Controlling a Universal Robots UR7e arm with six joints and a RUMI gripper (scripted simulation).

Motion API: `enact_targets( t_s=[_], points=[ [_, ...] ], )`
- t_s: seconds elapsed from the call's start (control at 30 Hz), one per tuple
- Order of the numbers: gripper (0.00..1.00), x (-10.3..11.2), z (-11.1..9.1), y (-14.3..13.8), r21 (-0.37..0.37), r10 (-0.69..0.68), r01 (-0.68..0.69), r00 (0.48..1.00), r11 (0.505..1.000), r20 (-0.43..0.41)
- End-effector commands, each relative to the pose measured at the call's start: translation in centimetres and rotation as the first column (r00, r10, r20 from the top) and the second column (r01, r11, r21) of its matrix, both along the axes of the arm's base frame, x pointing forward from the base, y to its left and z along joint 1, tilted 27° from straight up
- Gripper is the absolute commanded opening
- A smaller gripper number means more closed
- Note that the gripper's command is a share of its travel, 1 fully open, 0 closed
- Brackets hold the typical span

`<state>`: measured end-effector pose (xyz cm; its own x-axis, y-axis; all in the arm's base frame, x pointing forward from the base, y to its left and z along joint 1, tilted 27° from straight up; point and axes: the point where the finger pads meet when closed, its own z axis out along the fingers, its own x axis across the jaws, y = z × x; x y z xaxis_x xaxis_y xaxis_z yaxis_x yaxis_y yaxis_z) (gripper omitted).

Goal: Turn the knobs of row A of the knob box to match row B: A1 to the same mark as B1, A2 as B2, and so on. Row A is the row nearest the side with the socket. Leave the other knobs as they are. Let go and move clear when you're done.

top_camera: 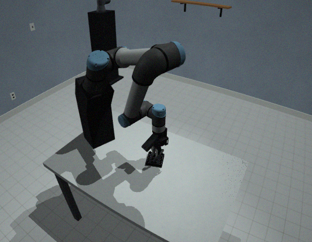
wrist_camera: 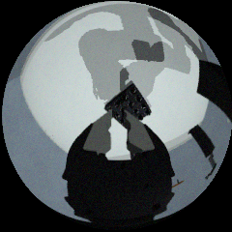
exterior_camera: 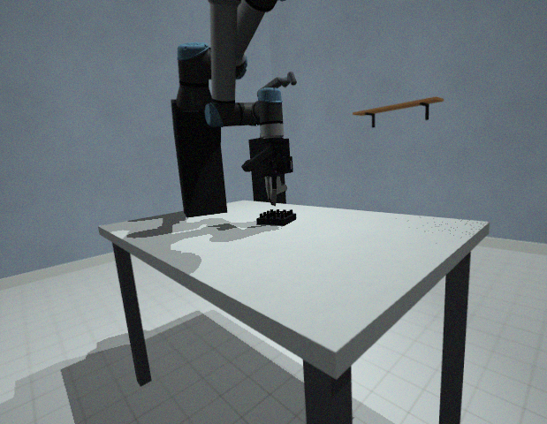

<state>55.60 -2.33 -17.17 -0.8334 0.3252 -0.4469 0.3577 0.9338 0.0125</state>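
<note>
Working left to right in my exterior view, with the knob box as my landmark, I first have the arm's shadow (top_camera: 135, 182) (exterior_camera: 186, 260) spread across the tabletop (top_camera: 189, 187) (exterior_camera: 319, 278) (wrist_camera: 53, 82), left of the box and reaching up to it. Also left of the box, and behind it, is the black pedestal (top_camera: 98, 119) (exterior_camera: 198, 169) that carries my arm (top_camera: 150, 62) (exterior_camera: 224, 55). The arm bends over, and its wrist points down above the box.

The knob box (top_camera: 153, 164) (exterior_camera: 269, 222) (wrist_camera: 135, 101) itself sits on the table, black, its short knobs standing up in rows. My gripper (top_camera: 154, 157) (exterior_camera: 273, 204) (wrist_camera: 117, 109) is directly over it, tips down, and the exterior view gives me a strip of background between the tips and the knobs, so I'm not touching any. The claw is only slightly apart, a narrow gap between its fingers, with nothing clamped in it. The knob marks are too small and dark for me to read, so I can't tell which settings match.

Right of the box, dark specks (top_camera: 234, 172) (exterior_camera: 460, 227) dot the far part of the tabletop. Up on the wall behind, also right of the box, hangs an orange-brown shelf (top_camera: 202, 3) (exterior_camera: 397, 107) on two black brackets.
</note>
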Motion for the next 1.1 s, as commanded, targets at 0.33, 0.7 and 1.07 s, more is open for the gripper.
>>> enact_targets(
  t_s=[0.33, 0.7, 1.07],
  points=[
    [0.11, -0.07, 0.17, 0.0, 0.034, -0.071, 0.071, 0.997, 0.997, 0.012],
    [0.11, -0.31, 0.45, 0.02, 0.14, -0.285, 0.279, 0.958, 0.95, 0.029],
    [0.11, -0.52, 0.78, 0.13, 0.253, -0.5, 0.479, 0.866, 0.84, 0.021]
  ],
)
